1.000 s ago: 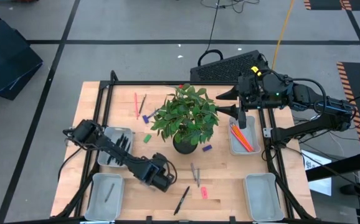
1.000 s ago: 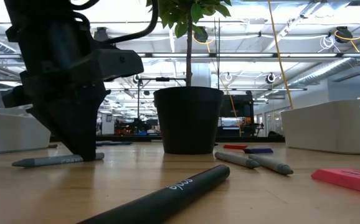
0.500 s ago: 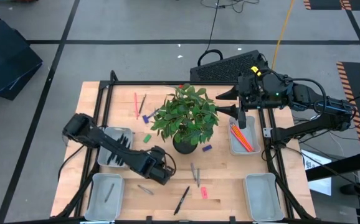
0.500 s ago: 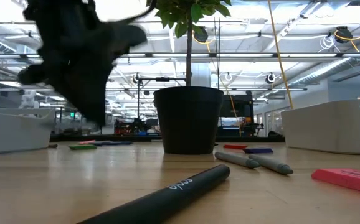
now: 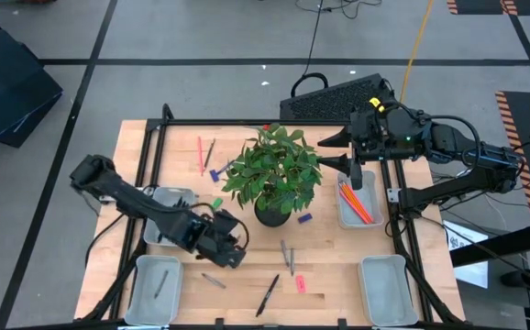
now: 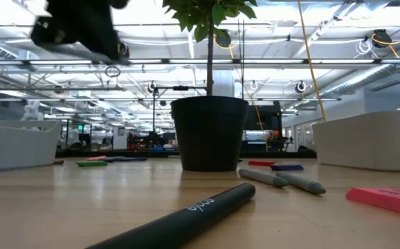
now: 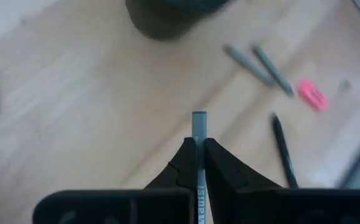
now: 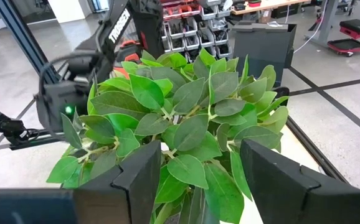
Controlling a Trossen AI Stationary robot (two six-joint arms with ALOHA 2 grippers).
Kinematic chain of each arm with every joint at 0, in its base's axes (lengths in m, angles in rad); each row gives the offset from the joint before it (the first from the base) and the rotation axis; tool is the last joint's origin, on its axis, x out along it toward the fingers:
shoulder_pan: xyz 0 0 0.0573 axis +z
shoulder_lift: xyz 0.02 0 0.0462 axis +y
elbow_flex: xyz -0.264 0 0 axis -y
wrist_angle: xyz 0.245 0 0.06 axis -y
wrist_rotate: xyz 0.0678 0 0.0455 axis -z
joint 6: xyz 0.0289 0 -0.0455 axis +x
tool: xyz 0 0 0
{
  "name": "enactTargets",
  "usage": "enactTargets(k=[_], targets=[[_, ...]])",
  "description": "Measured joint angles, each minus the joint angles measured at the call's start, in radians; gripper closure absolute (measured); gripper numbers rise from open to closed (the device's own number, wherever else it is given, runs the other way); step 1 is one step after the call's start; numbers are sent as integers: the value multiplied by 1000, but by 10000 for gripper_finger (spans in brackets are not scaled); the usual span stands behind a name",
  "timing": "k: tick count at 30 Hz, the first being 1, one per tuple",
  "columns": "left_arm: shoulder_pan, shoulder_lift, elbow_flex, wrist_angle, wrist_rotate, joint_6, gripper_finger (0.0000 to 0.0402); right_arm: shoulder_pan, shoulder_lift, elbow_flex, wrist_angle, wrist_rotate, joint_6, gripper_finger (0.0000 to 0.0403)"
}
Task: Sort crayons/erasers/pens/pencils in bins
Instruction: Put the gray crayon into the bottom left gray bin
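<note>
Sorting was partly done: pencils point(image 5: 357, 203) lay in the right-edge bin point(image 5: 356, 218). The left hand point(image 7: 198, 163) pinched a grey crayon point(image 7: 198, 127) above mid-surface; the right hand point(image 8: 198, 168) stood half open. Pen point(image 5: 268, 295), erasers point(image 5: 300, 283) remained loose.

left gripper point(image 7: 198, 152) raised, clamped, right gripper point(image 8: 195, 180) half open

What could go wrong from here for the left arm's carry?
The left gripper pinches a grey crayon by a short stretch near its end, so it could pivot or slip out mid-air. A second grey crayon lies on the table close by the near-left bin; a low pass could knock it.
</note>
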Motion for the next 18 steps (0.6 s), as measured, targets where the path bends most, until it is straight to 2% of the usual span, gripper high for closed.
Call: enactTargets(k=[4,9,12,18], targets=[[-41,-42,0,-38,176,-40,390,0,0,0,0,0,0,190],[-154,-101,0,-111,364,-195,392,0,0,0,0,0,0,190],[-237,-134,0,-118,417,-306,389,0,0,0,0,0,0,190],[-429,-151,1,-176,456,-555,392,0,0,0,0,0,0,190]])
